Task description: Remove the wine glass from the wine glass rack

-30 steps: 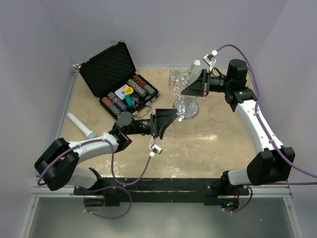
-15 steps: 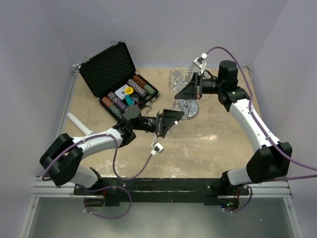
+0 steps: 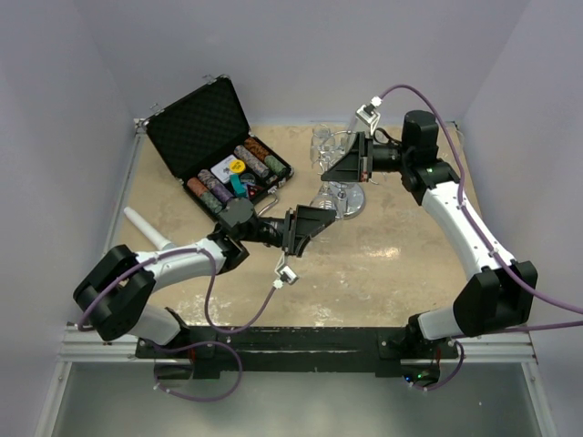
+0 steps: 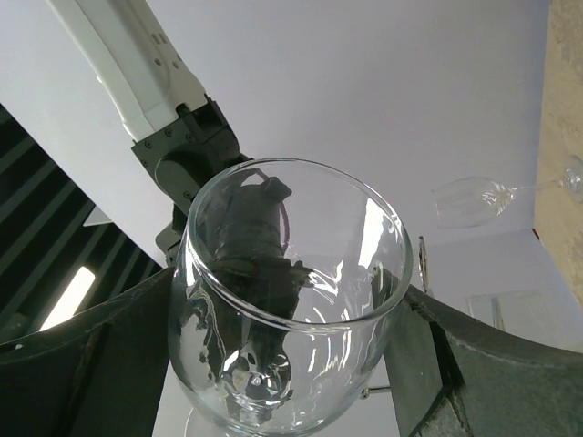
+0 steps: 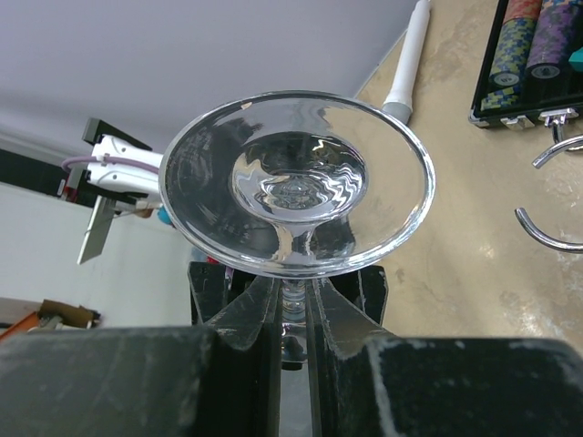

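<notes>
One wine glass [image 4: 291,273], stem pinched in right gripper [image 5: 293,293], bowl inside wide left gripper [image 4: 290,296], grip unclear.

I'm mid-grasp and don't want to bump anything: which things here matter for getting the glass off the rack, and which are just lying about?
Part of the job: wine glass rack; wine glass; right hand shut on the glass stem; left hand around the bowl.
Lying about: open poker chip case; white tube; second wine glass.
</notes>
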